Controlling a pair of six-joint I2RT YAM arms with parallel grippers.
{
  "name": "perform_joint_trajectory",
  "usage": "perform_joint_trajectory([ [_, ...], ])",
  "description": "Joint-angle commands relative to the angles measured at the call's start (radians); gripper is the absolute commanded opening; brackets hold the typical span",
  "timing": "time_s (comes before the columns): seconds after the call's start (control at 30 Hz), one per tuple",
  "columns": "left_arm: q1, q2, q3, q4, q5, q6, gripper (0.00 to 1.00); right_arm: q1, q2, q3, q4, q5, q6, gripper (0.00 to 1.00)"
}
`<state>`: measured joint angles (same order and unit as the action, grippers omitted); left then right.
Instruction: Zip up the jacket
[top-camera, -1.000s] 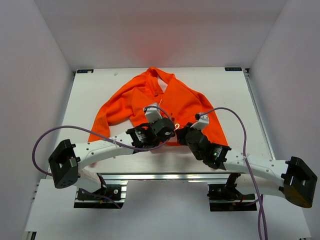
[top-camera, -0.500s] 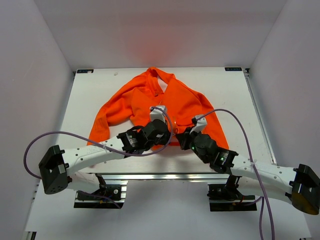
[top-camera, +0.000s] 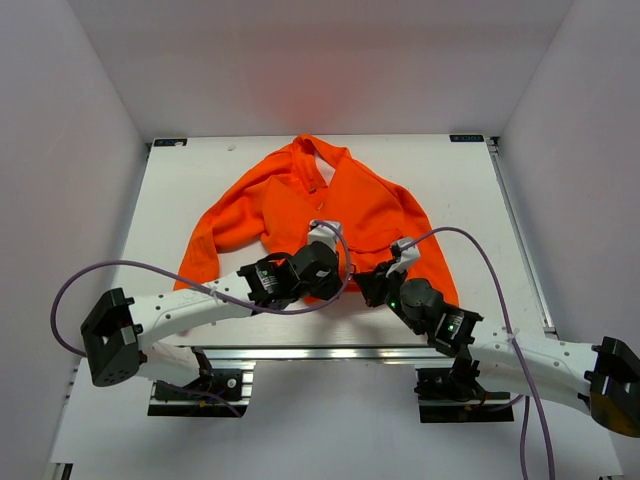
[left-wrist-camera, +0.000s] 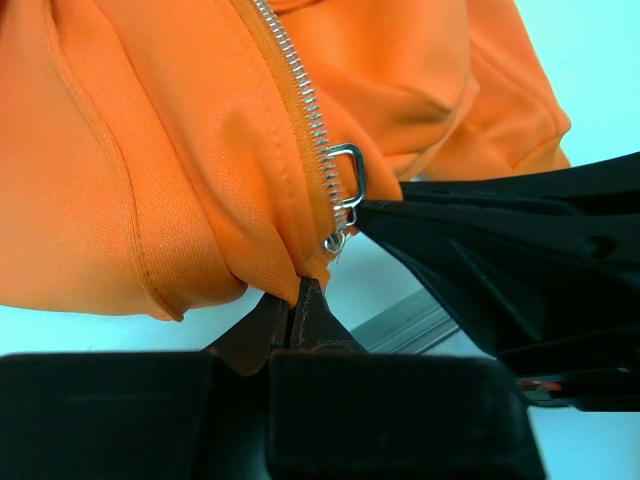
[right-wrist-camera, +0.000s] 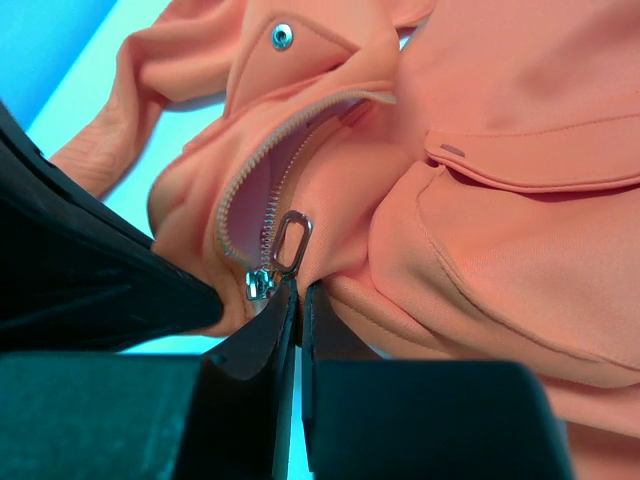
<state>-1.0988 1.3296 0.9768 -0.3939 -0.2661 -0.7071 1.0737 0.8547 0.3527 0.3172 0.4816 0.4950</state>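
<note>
The bright orange jacket (top-camera: 330, 205) lies spread on the white table, collar at the far side. My left gripper (top-camera: 338, 272) is shut on the jacket's bottom hem beside the zipper; its fingertips (left-wrist-camera: 300, 300) pinch the orange fabric (left-wrist-camera: 150, 170) just under the metal zipper slider (left-wrist-camera: 345, 190). My right gripper (top-camera: 368, 285) is shut on the hem on the other side of the zipper; the slider and its pull (right-wrist-camera: 285, 245) sit right above its fingertips (right-wrist-camera: 290, 300). The zipper is open above the slider, with pink lining (right-wrist-camera: 255, 190) showing.
The table's front edge with a metal rail (top-camera: 330, 352) runs just below the hem. Both arms' cables (top-camera: 460, 240) loop over the jacket's lower part. White walls close the table on three sides.
Both grippers have drawn toward the table's front edge with the hem in them. The right arm has shifted only slightly toward that edge.
</note>
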Motion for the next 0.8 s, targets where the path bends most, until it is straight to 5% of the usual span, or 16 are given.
perform_joint_trajectory([
  [0.0,-0.015,-0.004,0.023,-0.043,0.088,0.006,0.00,0.002,-0.037,-0.012,0.141,0.055,0.036,0.00],
  [0.47,-0.015,0.022,0.034,-0.123,0.295,0.046,0.00,0.003,-0.054,-0.026,0.166,0.140,0.100,0.00],
  [0.63,-0.007,0.014,0.049,-0.143,0.235,0.026,0.00,0.003,-0.111,-0.008,-0.018,0.025,0.093,0.00],
  [0.77,0.010,0.014,0.069,-0.135,0.215,0.021,0.00,0.002,-0.143,-0.004,-0.190,-0.104,0.106,0.13],
])
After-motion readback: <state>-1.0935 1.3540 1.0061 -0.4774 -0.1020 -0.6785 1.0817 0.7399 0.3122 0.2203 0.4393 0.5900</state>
